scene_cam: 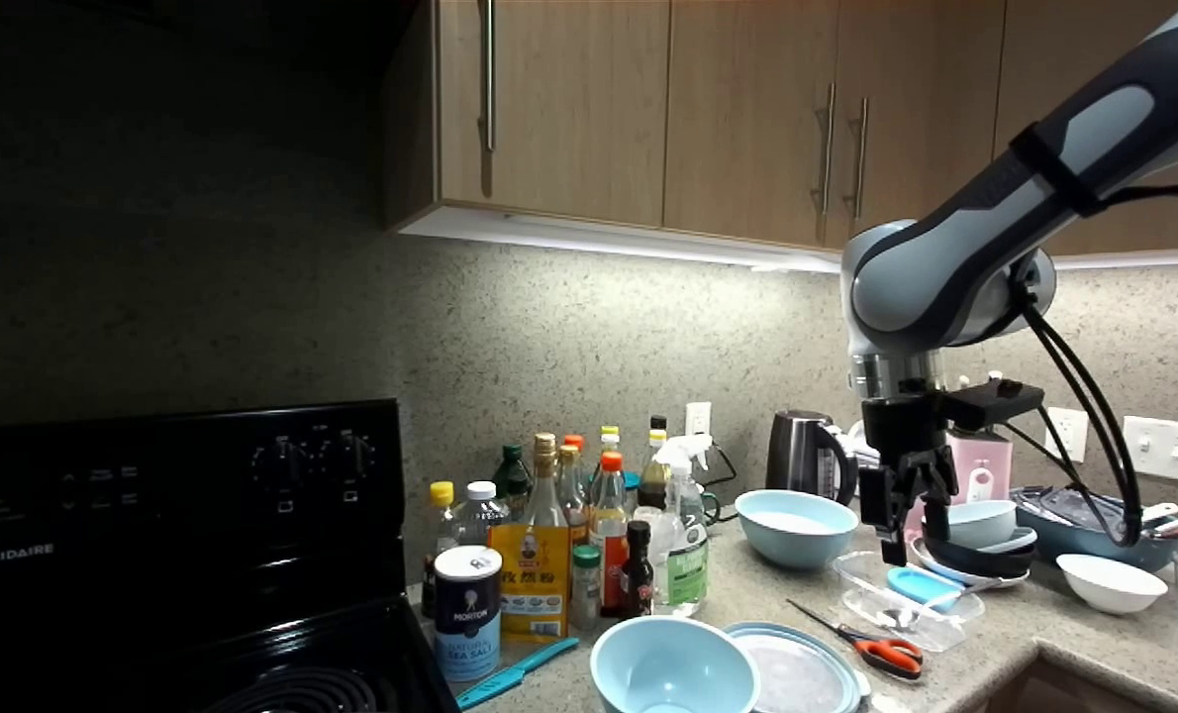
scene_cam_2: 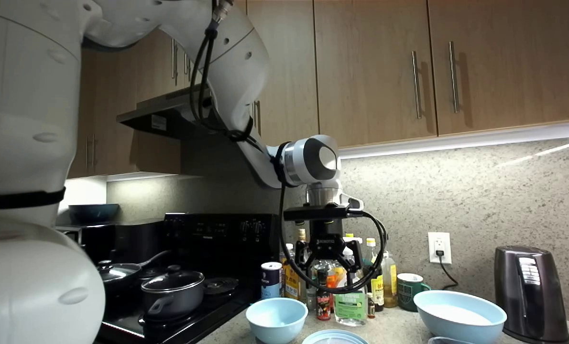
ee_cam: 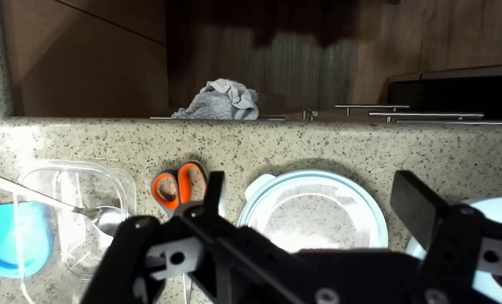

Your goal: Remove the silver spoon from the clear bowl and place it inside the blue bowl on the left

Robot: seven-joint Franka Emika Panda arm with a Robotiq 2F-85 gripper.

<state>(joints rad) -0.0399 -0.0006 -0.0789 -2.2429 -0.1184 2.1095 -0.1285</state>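
Note:
The silver spoon (ee_cam: 57, 202) lies with its head inside the clear bowl (ee_cam: 95, 168), a see-through container with rounded corners. Its handle reaches out past the rim. Both also show in an exterior view, the spoon (scene_cam: 945, 599) and the clear bowl (scene_cam: 945, 636). The blue bowl (scene_cam: 675, 663) on the left is light aqua and looks empty; it also shows in an exterior view (scene_cam_2: 277, 319) and partly at the right of the wrist view (ee_cam: 493, 207). My gripper (ee_cam: 311, 188) is open and empty, above the counter; it shows in both exterior views (scene_cam: 914, 535) (scene_cam_2: 331, 272).
A round lid (ee_cam: 310, 211) lies beneath the gripper. Orange-handled scissors (ee_cam: 184, 190) lie between lid and clear bowl. A light blue lid (ee_cam: 14, 240) lies by the clear bowl. Another pale blue bowl (scene_cam: 797, 535), a kettle (scene_cam: 802, 456) and several bottles (scene_cam: 604, 525) stand along the wall.

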